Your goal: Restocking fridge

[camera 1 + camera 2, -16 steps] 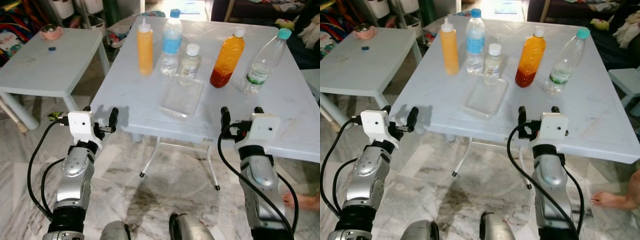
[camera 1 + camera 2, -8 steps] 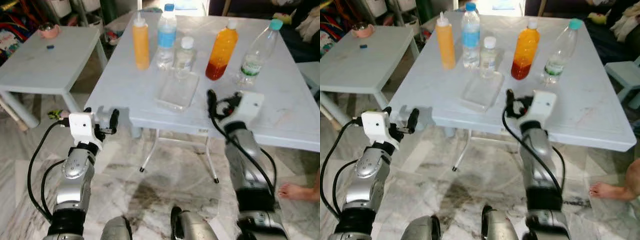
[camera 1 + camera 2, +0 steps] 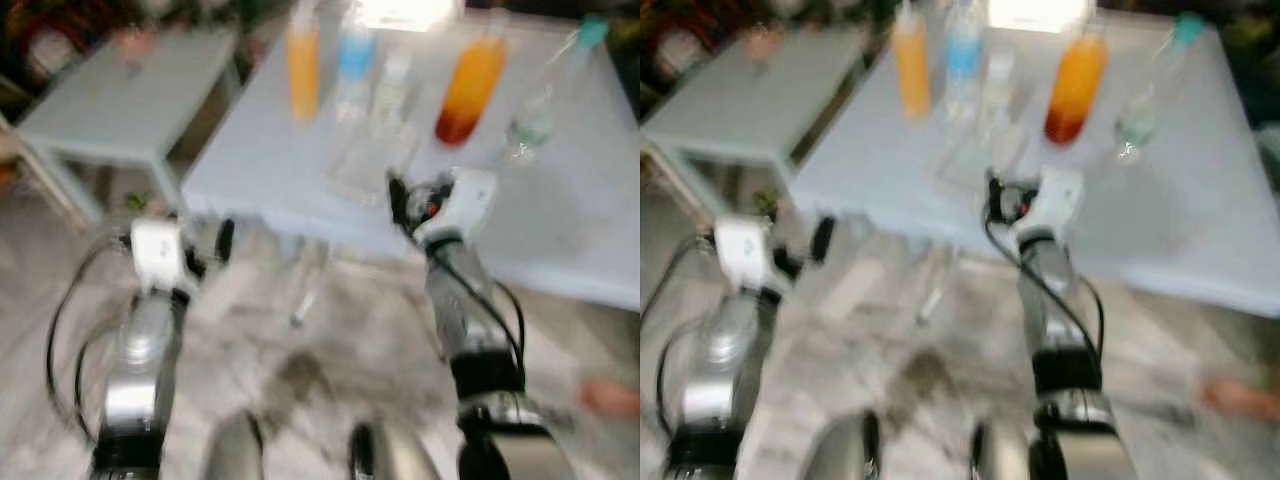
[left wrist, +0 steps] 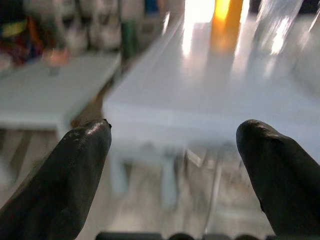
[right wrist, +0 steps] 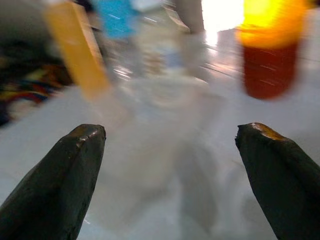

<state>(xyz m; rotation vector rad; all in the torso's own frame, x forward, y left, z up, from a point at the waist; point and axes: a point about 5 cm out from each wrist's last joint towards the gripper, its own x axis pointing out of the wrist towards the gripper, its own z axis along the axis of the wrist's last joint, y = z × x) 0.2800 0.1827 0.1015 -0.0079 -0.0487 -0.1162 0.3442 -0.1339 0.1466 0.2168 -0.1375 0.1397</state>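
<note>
My head views are blurred, yet the layout reads. A pale bench point(image 3: 560, 210) stands ahead of me, and along its far side, from about 11 o'clock to 1 o'clock, runs a row of bottles: a yellow squeeze bottle point(image 3: 303, 62), a blue-labelled water bottle point(image 3: 355, 62), a small clear bottle point(image 3: 392, 82), an orange juice bottle point(image 3: 468, 88) with a darker red layer at its base, and a clear bottle with a teal cap point(image 3: 548, 92) leaning at the 1 o'clock end. Just nearer than the small clear bottle, a clear plastic container point(image 3: 372, 160) lies flat on the bench.

My right gripper point(image 3: 412, 198) is raised at the near edge of the bench, at about 12 o'clock, just beside the near end of the clear container. In its wrist view my fingers point(image 5: 60, 175) are spread wide and released, grasping nothing; between them I see the clear container with the yellow squeeze bottle, blue-labelled bottle and orange juice bottle behind it.

My left gripper point(image 3: 205, 245) hangs lower at about 10 o'clock, off the bench's near left corner and above the marble floor point(image 3: 300, 380). Its fingers point(image 4: 65, 175) are also released and apart, holding nothing, pointing at the bench edge.

A second, lower pale table point(image 3: 130, 105) sits at 10 o'clock, well apart from the bottles
</note>
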